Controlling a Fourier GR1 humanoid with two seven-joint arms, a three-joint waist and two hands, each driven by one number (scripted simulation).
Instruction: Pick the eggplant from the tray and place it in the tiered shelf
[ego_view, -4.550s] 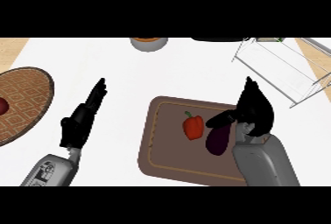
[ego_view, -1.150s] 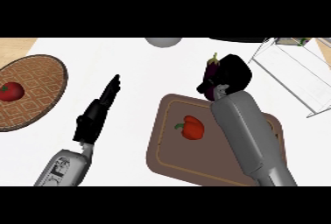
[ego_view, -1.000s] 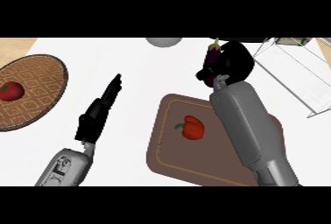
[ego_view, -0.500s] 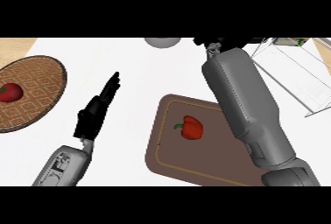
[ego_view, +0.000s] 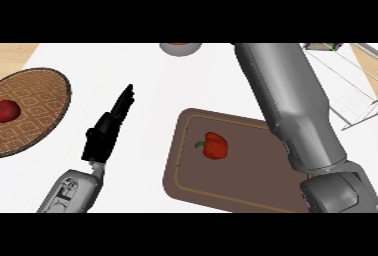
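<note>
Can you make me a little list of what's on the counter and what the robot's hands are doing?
tray: brown tray in the middle of the white counter
on the tray: one red pepper
eggplant: not visible
left hand: left hand open, fingers straight, over the counter, holding nothing
right hand: out of view; only the grey right forearm shows, stretched toward the top edge
shelf: wire shelf at the right
plate: patterned brown plate at the left, something red on it
bowl: small bowl at the top edge

Brown tray (ego_view: 184, 175), red pepper (ego_view: 215, 145) (green stem), patterned brown plate (ego_view: 40, 100), black left hand (ego_view: 107, 130), grey forearm (ego_view: 291, 100)
</note>
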